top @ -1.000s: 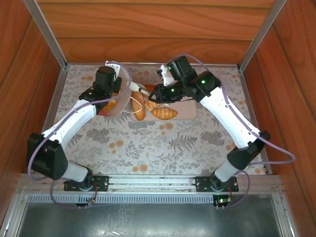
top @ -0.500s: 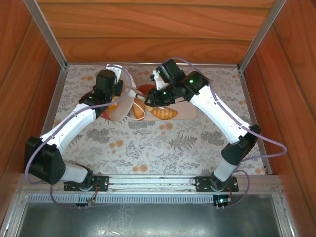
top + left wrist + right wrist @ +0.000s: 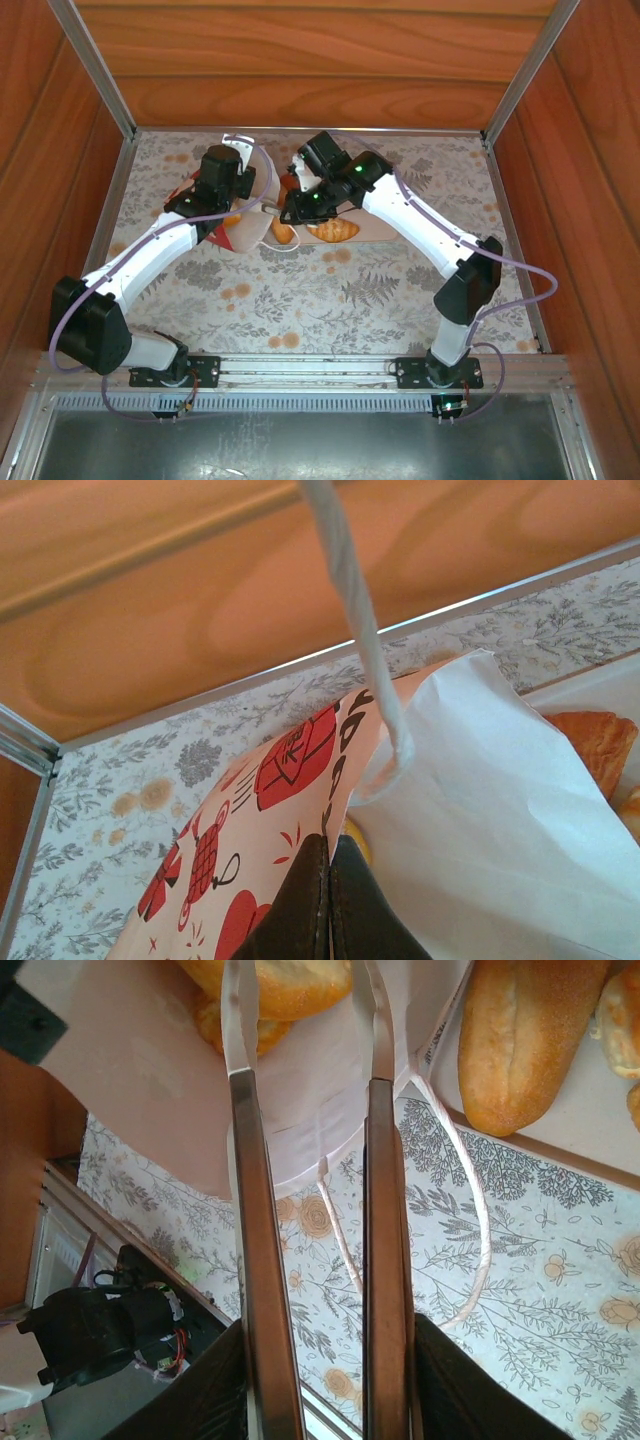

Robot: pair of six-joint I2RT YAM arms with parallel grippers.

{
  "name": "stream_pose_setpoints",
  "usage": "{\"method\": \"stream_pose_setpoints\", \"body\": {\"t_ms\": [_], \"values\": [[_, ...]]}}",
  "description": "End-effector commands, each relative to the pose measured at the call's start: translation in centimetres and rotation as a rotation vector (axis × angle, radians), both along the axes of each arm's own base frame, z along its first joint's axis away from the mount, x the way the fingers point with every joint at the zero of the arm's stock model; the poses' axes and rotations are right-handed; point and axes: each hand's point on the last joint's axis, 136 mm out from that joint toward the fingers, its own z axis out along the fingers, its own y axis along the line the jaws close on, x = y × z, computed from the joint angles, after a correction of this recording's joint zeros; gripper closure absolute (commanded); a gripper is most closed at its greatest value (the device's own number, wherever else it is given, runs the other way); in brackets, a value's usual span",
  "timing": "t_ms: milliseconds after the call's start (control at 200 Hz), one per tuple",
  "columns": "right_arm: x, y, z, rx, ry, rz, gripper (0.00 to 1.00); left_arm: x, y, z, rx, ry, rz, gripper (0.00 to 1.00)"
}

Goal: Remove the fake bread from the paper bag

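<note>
Your left gripper [image 3: 328,875] pinches the paper bag [image 3: 500,810]; your right gripper [image 3: 305,1040], a bit open and holding tongs, reaches them into the bag for the fake bread [image 3: 290,985].

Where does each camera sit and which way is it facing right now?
Top external: above and behind the bases, looking down; both arms meet at the paper bag.
Left wrist: low behind the left gripper, facing the far wall; its fingers pinched shut on the bag's rim.
Right wrist: looks along the right gripper, jaws apart, into the bag's mouth at a roll.
Shared: the bag in all three; the loaf beside it, top and right wrist.
</note>
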Motion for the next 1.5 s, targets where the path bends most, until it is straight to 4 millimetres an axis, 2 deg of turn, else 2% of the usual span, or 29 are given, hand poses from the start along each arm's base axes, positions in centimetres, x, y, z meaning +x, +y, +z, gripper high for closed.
{"method": "stream_pose_setpoints", "body": {"t_ms": [0,370,515,714,1029,1494], "values": [[-0.3,1.6,0.3,0.056,-0.027,0.067,0.59,-0.3,0.0,1.8,-0.022,-0.051,0.004,1.0],[0.9,2.5,-1.2,0.032,-0.116,0.144,0.58,-1.0,0.8,2.5,0.008,-0.073,0.012,1.0],[0.8,2.8,-2.3,-0.014,-0.122,0.158,0.57,-1.2,1.0,2.6,0.012,-0.077,0.018,1.0],[0.5,3.4,-2.8,-0.032,-0.138,0.19,0.56,-1.1,1.0,2.6,0.013,-0.077,0.02,1.0],[1.1,4.1,-3.8,-0.074,-0.154,0.211,0.54,-1.1,1.0,2.6,0.013,-0.076,0.016,1.0],[1.4,5.8,-4.0,-0.053,-0.152,0.249,0.51,-1.1,0.8,2.5,0.008,-0.074,0.009,1.0]]}}
